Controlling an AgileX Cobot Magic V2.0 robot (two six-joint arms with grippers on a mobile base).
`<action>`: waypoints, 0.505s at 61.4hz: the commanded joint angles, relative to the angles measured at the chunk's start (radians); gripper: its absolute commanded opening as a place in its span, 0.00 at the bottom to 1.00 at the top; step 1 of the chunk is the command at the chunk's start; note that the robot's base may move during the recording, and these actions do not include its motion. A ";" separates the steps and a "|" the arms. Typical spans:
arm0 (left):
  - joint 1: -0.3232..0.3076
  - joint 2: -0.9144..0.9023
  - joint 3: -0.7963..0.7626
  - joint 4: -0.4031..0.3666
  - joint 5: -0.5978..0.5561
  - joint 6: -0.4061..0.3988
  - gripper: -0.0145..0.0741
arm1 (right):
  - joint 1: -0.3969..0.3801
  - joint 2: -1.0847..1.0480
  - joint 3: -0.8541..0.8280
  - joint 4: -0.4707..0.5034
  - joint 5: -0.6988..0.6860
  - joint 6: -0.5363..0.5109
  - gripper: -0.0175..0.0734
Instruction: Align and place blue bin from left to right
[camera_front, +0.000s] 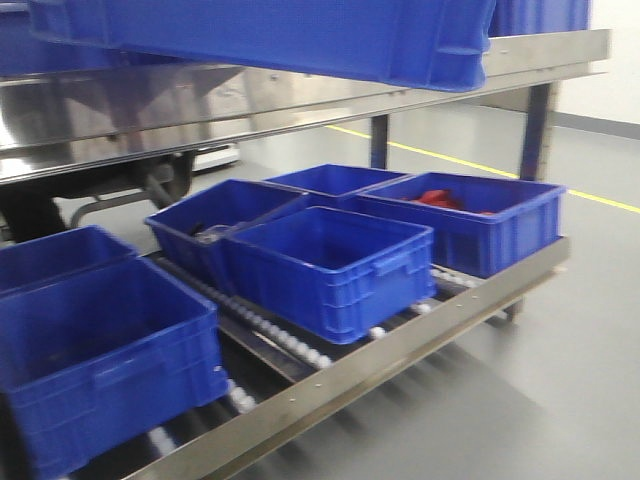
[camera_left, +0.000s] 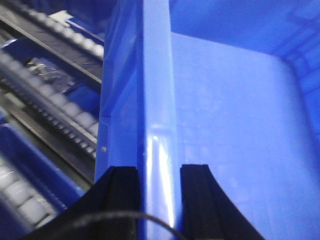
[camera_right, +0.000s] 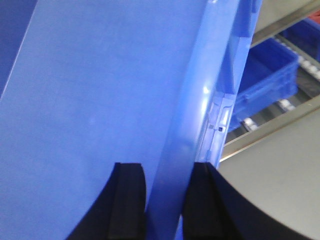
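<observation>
Hanging above the roller shelf, the blue bin is seen lifted level with the steel upper tier. Its bright, glossy walls and thick rim are shown close up. One wall is clamped between the fingers of the left gripper, and another is pinched by the right gripper. Grey floor, marked by a yellow line, is visible beyond the shelf. Several darker blue crates are set on the shelf. Something red is held in the crate at the shelf's far end, while the front middle crate is seen empty.
</observation>
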 joint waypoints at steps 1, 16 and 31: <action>-0.014 -0.032 -0.019 -0.096 -0.244 -0.002 0.17 | 0.011 -0.019 -0.019 0.067 -0.067 -0.035 0.11; -0.014 -0.032 -0.019 -0.096 -0.244 -0.002 0.17 | 0.011 -0.019 -0.019 0.067 -0.067 -0.035 0.11; -0.014 -0.032 -0.019 -0.096 -0.244 -0.002 0.17 | 0.011 -0.019 -0.019 0.067 -0.067 -0.035 0.11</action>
